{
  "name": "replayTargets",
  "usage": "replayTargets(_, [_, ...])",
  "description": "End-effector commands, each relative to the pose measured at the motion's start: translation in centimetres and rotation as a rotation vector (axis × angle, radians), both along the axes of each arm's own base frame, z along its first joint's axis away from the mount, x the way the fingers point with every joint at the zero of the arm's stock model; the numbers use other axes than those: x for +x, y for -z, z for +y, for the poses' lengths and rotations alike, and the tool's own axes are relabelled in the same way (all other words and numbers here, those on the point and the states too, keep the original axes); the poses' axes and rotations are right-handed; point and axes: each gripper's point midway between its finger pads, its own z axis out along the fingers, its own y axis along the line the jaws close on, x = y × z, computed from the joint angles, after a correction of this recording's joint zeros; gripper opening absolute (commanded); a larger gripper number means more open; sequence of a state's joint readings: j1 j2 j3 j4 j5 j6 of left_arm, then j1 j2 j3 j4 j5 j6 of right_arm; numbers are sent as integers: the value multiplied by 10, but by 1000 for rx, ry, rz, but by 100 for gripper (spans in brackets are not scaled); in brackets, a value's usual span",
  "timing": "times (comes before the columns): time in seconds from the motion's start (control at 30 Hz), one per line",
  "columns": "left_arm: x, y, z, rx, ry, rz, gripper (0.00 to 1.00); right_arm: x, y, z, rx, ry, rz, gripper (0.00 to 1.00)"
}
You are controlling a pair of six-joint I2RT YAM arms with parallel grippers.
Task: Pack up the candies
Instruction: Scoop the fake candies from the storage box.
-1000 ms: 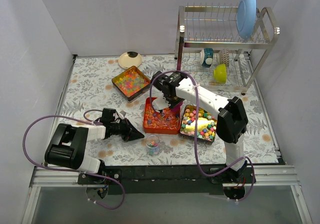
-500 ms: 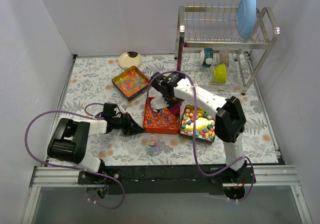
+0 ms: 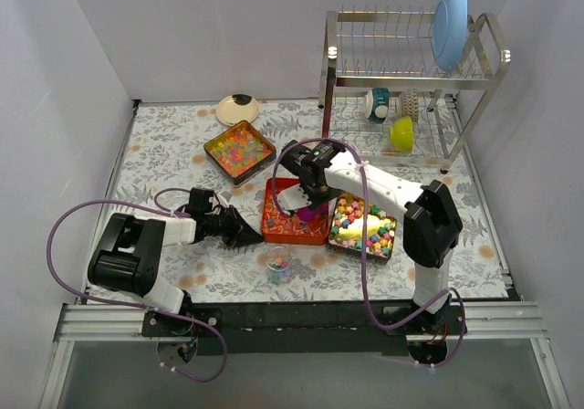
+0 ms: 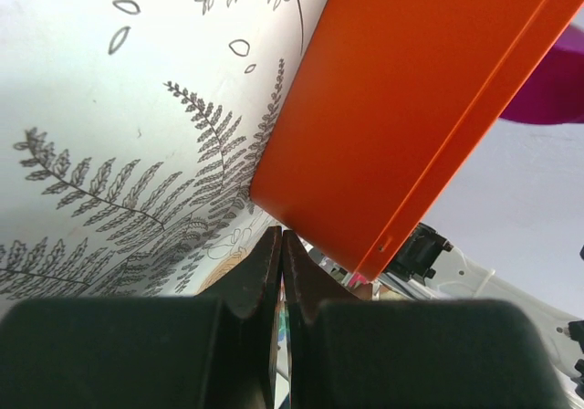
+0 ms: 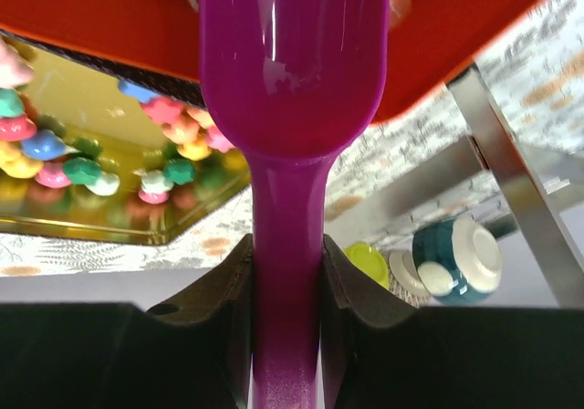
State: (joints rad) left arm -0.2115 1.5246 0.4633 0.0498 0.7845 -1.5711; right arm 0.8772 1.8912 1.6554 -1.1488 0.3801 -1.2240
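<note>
The wrapped candies lie in an orange tray (image 3: 274, 219). Pastel chunky pieces (image 3: 363, 226) fill a tin to its right, and glossy beads (image 3: 239, 150) fill a tin behind it. A small clear cup (image 3: 278, 263) with a few candies stands in front. My right gripper (image 3: 310, 197) is shut on the purple scoop (image 3: 307, 212), whose bowl is over the tray's right part. In the right wrist view the scoop (image 5: 287, 80) points at the tray (image 5: 91, 26), with pastel pieces (image 5: 164, 144) beside it. My left gripper (image 3: 256, 236) is shut and empty, its tip at the tray's left wall (image 4: 411, 126).
A dish rack (image 3: 411, 80) with a blue plate (image 3: 449, 24), a teal mug (image 3: 377, 105) and a yellow bowl (image 3: 401, 132) stands at the back right. A cream bowl (image 3: 237, 109) sits at the back. White walls close in both sides.
My left gripper has moved only slightly, staying by the orange tray's left wall. My right gripper has carried the scoop a little nearer, over the tray.
</note>
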Motion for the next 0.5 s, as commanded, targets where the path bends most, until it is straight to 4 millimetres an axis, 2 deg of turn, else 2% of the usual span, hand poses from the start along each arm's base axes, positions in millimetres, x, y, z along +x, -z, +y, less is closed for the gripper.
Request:
replayTargets(0.0, [5, 3, 2, 15, -12, -31, 0, -25, 33, 10, -2, -76, 170, 1])
replayTargets(0.03, [5, 4, 2, 17, -9, -31, 0, -24, 42, 14, -6, -69, 187, 1])
replayTargets(0.1, [4, 5, 3, 19, -9, -28, 0, -21, 42, 25, 17, -39, 190, 1])
replayTargets(0.13, [2, 6, 3, 22, -6, -23, 0, -23, 51, 28, 13, -25, 221, 1])
replayTargets(0.17, [2, 7, 3, 24, -7, -25, 0, -19, 48, 36, 34, -21, 212, 1])
replayTargets(0.27, [1, 7, 3, 24, -5, -27, 0, -20, 58, 48, 55, -18, 223, 1])
replayTargets(0.47, [5, 8, 1, 16, 0, -27, 0, -32, 76, 74, 126, 4, 271, 1])
